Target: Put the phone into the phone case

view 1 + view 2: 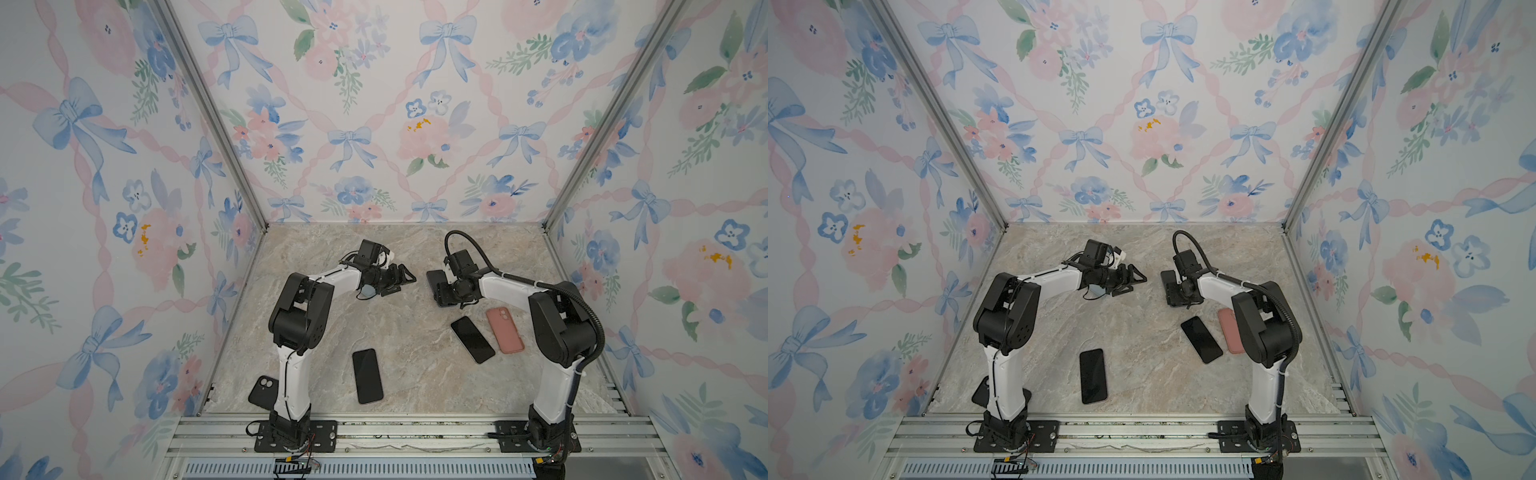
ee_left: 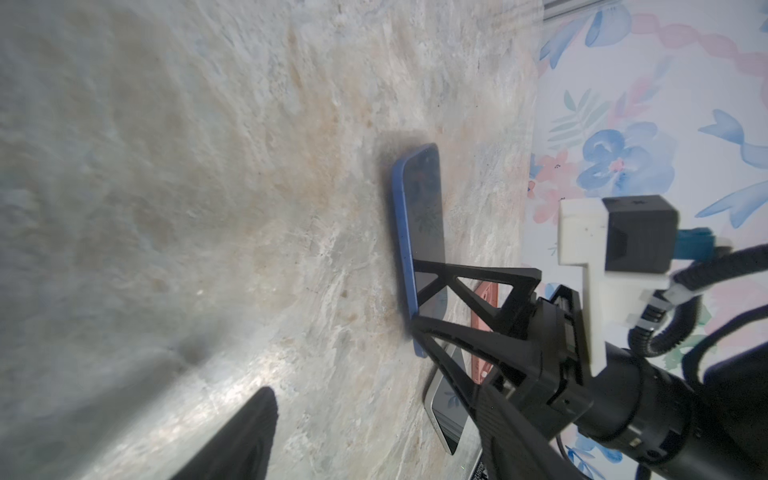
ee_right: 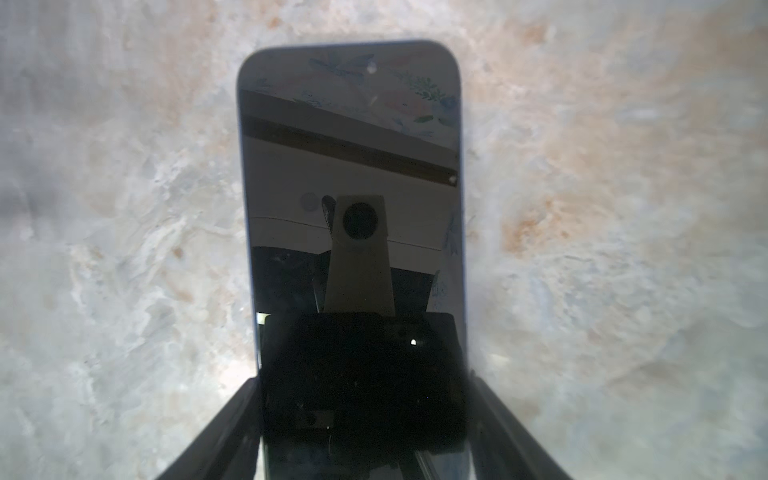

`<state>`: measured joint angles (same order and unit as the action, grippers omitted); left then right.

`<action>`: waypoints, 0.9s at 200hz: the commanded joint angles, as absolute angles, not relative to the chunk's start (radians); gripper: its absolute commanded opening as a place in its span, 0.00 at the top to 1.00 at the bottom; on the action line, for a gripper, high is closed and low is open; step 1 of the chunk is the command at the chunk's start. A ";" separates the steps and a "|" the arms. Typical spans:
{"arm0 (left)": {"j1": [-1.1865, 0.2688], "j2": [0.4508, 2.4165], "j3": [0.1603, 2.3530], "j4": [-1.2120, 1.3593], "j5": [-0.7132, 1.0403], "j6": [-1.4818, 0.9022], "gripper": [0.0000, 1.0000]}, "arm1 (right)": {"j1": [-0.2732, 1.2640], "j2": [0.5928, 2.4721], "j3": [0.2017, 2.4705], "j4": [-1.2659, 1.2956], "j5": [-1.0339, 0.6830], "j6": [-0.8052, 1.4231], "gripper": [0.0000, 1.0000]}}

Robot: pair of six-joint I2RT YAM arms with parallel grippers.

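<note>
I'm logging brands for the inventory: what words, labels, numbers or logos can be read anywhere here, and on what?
No text can be read with confidence.
Printed strip beside the white-edged phone, left wrist view: too small and blurred.
The other phones' screens are dark.

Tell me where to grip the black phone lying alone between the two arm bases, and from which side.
Probably across its two long edges at mid-length, coming straight down: the black phone lies flat, screen up, with bare table along both edges.
</note>
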<state>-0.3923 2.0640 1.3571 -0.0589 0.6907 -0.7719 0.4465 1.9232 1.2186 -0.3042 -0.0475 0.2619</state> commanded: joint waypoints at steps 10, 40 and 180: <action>-0.380 2.084 1.305 0.059 0.775 -0.802 0.24 | 0.492 1.912 1.148 -0.248 -0.137 0.295 0.36; -0.366 2.118 1.305 0.094 0.791 -0.823 0.28 | 0.511 1.903 1.124 -0.221 -0.139 0.296 0.36; -0.355 2.347 1.436 0.224 0.845 -0.954 0.51 | 0.543 1.908 1.113 -0.175 -0.157 0.293 0.38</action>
<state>-0.3527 2.2860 1.4117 0.2394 0.8562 -0.9447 0.5232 1.8961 1.1381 -0.1535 -0.1200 0.2741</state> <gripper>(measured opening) 0.505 0.709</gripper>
